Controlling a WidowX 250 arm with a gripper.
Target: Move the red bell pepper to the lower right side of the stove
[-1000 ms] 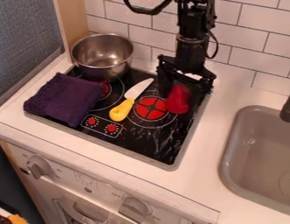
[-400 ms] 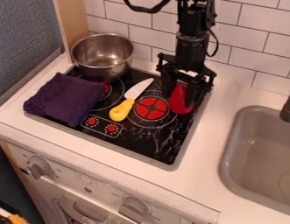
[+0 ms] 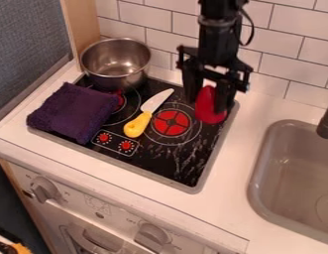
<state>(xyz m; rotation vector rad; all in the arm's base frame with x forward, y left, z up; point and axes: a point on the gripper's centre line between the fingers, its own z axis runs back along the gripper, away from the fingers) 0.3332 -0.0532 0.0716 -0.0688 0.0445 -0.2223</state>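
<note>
Over the back right part of the black stove hangs my gripper, pointing down. Its fingers are closed on the two sides of the red bell pepper, whose lower end sticks out below them. The pepper is to the right of the red-centred rear burner. How far it is above the stove top, I cannot tell.
A knife with a yellow handle lies left of the right burner. Behind it stands a metal pot, and a folded purple cloth covers the stove's left side. The grey sink is at the right.
The gripper came down around the pepper, closed on it and rose a little. The pepper has shifted slightly right and up in the view with it.
</note>
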